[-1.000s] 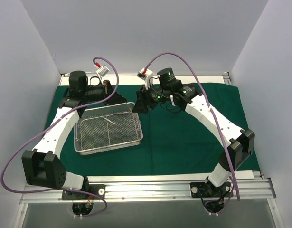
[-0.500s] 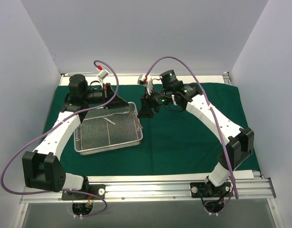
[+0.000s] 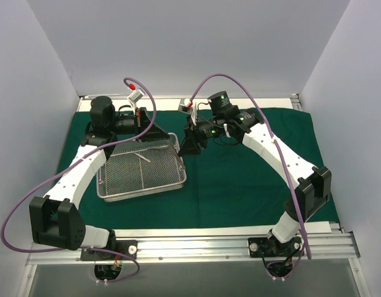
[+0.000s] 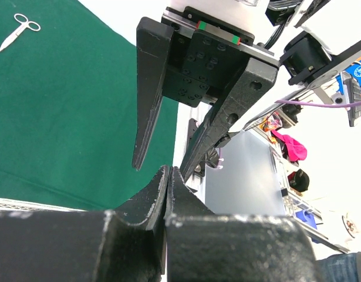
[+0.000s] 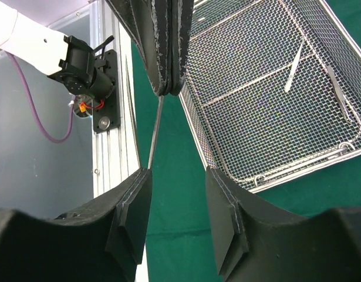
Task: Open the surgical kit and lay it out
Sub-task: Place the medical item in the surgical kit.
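Evidently the left gripper (image 5: 168,87) pinches a thin silver metal rod (image 5: 156,132), pointing lengthwise into the right gripper (image 5: 178,171), jaws spread.

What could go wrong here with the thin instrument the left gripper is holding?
1. The thin metal instrument, pinched in the shut left gripper, lies close to one finger of the open right gripper, not mid-gap; closing may knock it askew.
2. Both grippers' fingertips stand very near each other and may collide.
3. If it slips, it probably drops beside the wire-mesh tray onto the green cloth.
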You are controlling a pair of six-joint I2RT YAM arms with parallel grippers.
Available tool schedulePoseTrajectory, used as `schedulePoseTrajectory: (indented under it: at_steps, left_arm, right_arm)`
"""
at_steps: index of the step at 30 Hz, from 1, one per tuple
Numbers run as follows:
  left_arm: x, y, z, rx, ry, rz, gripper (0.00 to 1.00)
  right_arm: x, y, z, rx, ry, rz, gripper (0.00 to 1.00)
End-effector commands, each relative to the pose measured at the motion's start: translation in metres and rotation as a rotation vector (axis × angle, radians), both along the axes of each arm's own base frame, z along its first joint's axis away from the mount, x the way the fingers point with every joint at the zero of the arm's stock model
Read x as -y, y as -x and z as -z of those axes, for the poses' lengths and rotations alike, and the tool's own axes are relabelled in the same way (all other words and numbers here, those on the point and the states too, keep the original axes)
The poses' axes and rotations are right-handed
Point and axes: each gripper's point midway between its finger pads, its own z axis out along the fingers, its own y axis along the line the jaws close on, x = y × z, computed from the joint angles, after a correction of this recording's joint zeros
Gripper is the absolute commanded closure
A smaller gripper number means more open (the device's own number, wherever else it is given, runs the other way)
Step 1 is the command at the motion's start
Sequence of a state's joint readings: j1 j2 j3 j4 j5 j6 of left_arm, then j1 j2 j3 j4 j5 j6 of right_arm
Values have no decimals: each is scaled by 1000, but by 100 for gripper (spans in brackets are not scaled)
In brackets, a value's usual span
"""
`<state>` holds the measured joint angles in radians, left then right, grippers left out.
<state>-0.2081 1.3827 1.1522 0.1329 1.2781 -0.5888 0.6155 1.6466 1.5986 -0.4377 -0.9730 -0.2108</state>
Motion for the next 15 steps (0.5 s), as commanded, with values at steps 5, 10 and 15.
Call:
schedulePoseTrajectory:
  at_steps: [5, 10, 15]
  left_arm:
    - [0, 3, -7, 67, 10, 20, 98]
    - [-9, -15, -2, 120, -68, -123, 98]
    - [-28, -42, 11, 260, -278, -286, 98]
  right_arm:
    - [10, 0, -23, 30, -56, 12, 59]
    - [15, -40, -37, -106, -52, 307, 68]
    - [31, -93, -70, -189, -91, 704, 48]
